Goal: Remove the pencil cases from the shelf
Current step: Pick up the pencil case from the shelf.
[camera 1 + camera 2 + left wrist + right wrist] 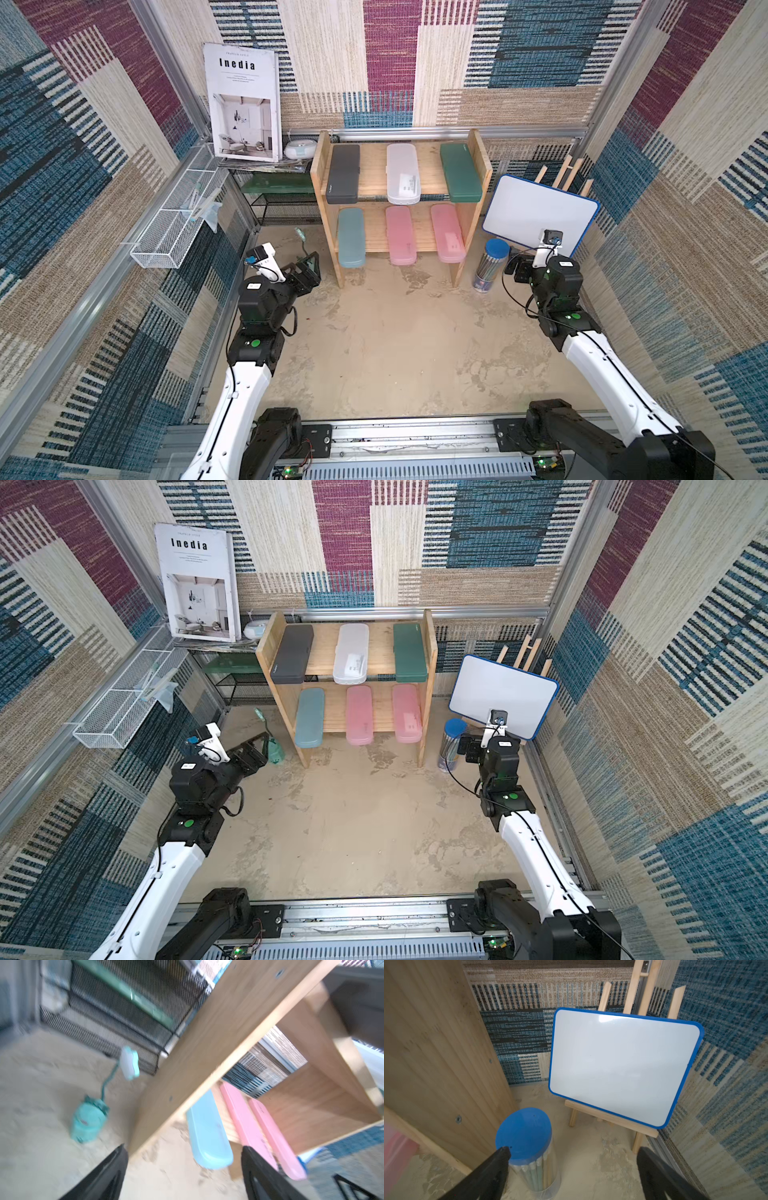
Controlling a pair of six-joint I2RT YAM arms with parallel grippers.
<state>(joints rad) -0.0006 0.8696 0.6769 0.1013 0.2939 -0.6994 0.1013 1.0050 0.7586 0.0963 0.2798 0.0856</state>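
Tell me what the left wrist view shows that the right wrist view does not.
Only left wrist: the teal pencil case, the black mesh rack, a small teal gadget, the open left gripper.
Only right wrist: the whiteboard on its easel, the blue-lidded cylinder of pencils, the open right gripper.
Both: a side plank of the shelf, the sandy floor, and pink plastic: two pink pencil cases clearly in the left wrist view, only a blurred edge in the right wrist view.
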